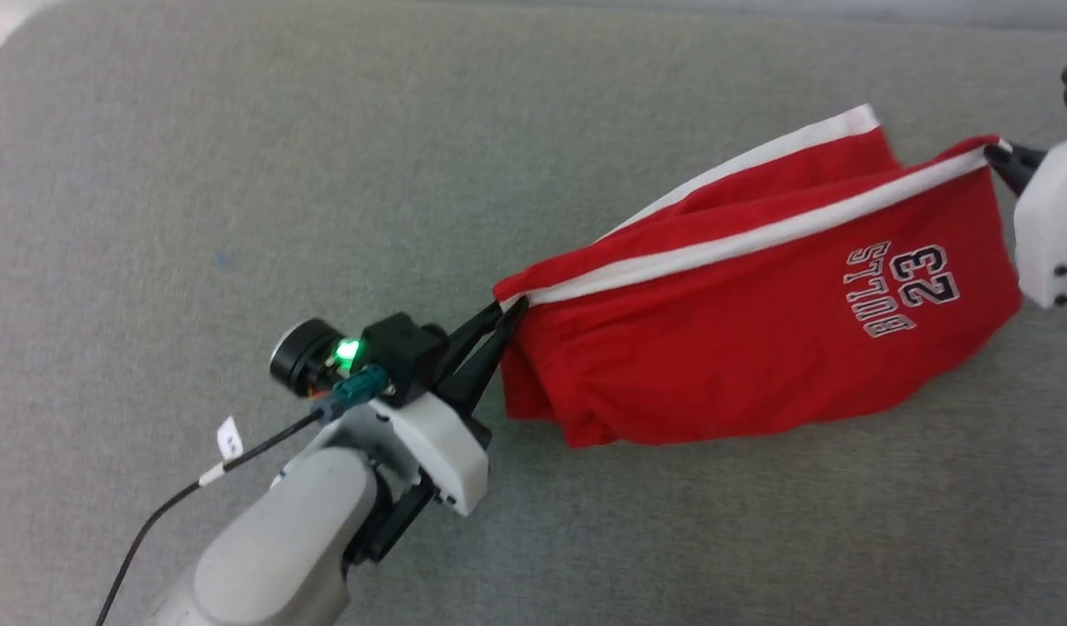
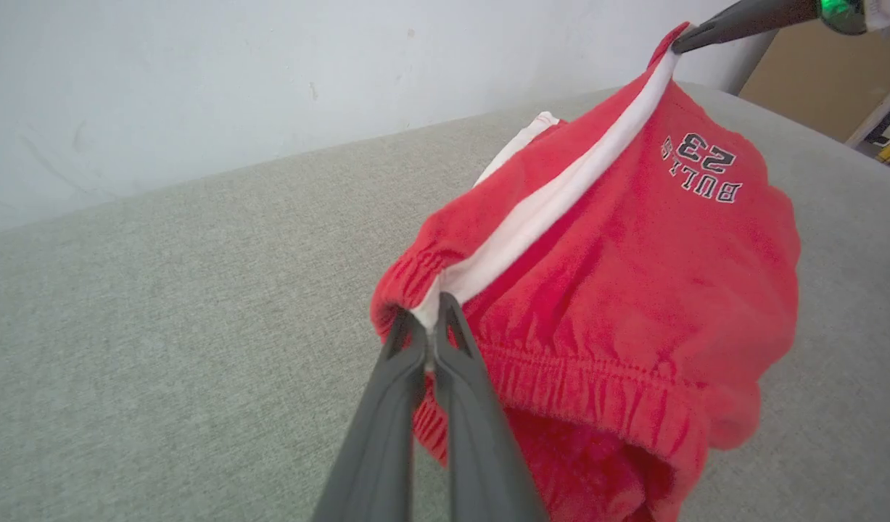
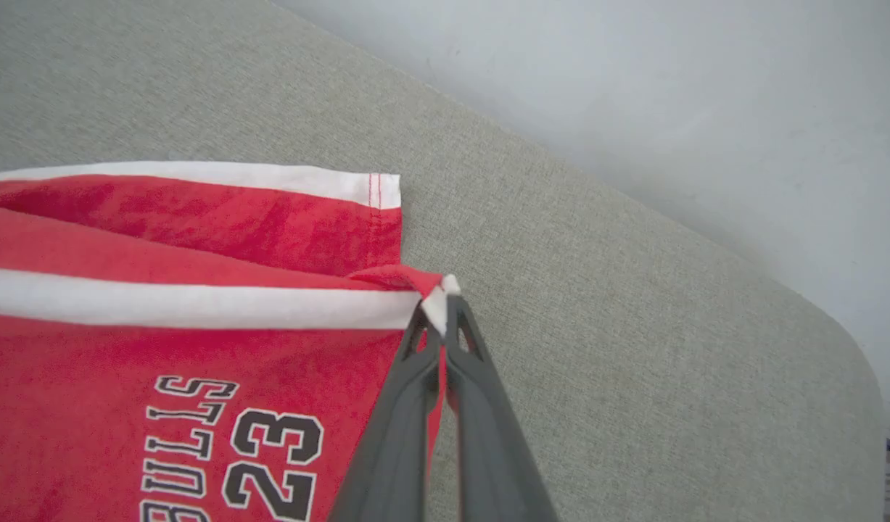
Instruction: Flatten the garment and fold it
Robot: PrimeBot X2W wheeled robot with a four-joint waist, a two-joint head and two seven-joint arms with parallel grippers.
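Note:
Red shorts (image 1: pixel 742 330) with white side stripes and a "BULLS 23" print hang stretched between my two grippers above the grey surface. My left gripper (image 1: pixel 509 306) is shut on the waistband end of the white stripe, and the left wrist view has the same pinch (image 2: pixel 431 319) on the gathered elastic of the shorts (image 2: pixel 633 290). My right gripper (image 1: pixel 996 152) is shut on the hem corner of that stripe; the right wrist view brings this corner (image 3: pixel 443 299) up close on the shorts (image 3: pixel 162 377). The far leg with its white side stripe lies behind, partly hidden.
A grey fabric-covered surface (image 1: pixel 324 174) spreads under and around the shorts. A pale wall (image 3: pixel 669 87) stands behind its far edge. A cable (image 1: pixel 150 522) runs from my left wrist.

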